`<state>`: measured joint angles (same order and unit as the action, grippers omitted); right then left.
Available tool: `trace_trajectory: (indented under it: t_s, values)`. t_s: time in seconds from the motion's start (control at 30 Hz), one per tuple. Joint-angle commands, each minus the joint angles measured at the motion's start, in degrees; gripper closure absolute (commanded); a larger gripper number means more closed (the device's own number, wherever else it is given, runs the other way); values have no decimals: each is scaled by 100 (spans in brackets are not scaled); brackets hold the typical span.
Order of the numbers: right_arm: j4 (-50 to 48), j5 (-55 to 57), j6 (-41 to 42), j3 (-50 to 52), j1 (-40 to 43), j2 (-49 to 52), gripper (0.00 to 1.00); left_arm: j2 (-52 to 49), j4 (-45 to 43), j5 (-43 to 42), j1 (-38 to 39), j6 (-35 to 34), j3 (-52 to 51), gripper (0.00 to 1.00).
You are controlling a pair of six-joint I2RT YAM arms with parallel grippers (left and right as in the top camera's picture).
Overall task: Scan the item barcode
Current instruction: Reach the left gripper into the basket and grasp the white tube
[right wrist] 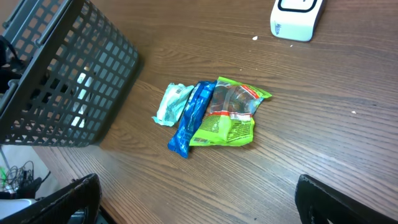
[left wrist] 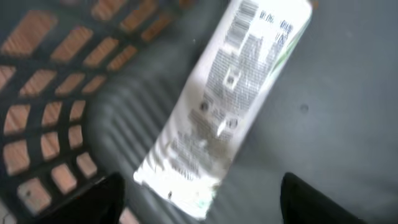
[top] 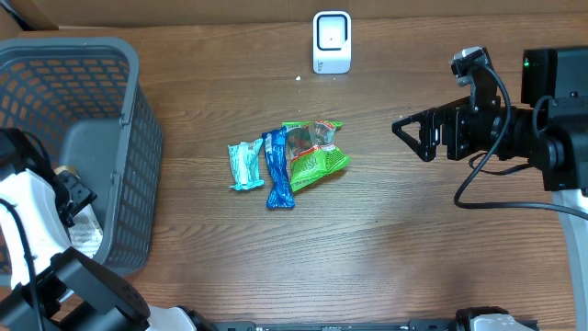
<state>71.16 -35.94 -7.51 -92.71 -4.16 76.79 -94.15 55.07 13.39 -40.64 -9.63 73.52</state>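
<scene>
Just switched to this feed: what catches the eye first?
A bright pile of three snack packs lies mid-table, green, blue and teal. At the left stands a grey basket with a white packet lying inside, barcode up. A white scanner sits at the far edge.

Shop-checkout mock-up — scanner (top: 332,41), basket (top: 138,184), snack packs (top: 289,162)

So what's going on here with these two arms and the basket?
The left arm hangs over the grey basket, jaws open above a white packet lying on its floor, barcode up. The right arm hovers with jaws open, right of the teal packet, blue packet and green packet piled mid-table. The white scanner stands beyond them.
</scene>
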Motion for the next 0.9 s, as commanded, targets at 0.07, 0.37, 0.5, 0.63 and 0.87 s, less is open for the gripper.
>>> trace_trajectory:
  t_s: [0.07, 0.37, 0.5, 0.63, 0.87]
  values:
    - [-33, -11, -2, -101, 7, -15, 0, -9, -793, 221, -24, 581, -476, 21]
    - [-33, -11, -4, -101, 7, -15, 0, -310, -1519, 210, -24, 841, -1038, 23]
    - [-28, -11, -2, -101, 7, -15, 0, -772, -1534, 354, -26, 861, -1047, 23]
    - [-31, -11, -4, -101, 7, -15, 0, -1154, -1600, 323, -20, 835, -1047, 35]
    - [-35, -11, -2, -101, 7, -15, 0, -1185, -1825, -1307, -20, 835, -1043, 96]
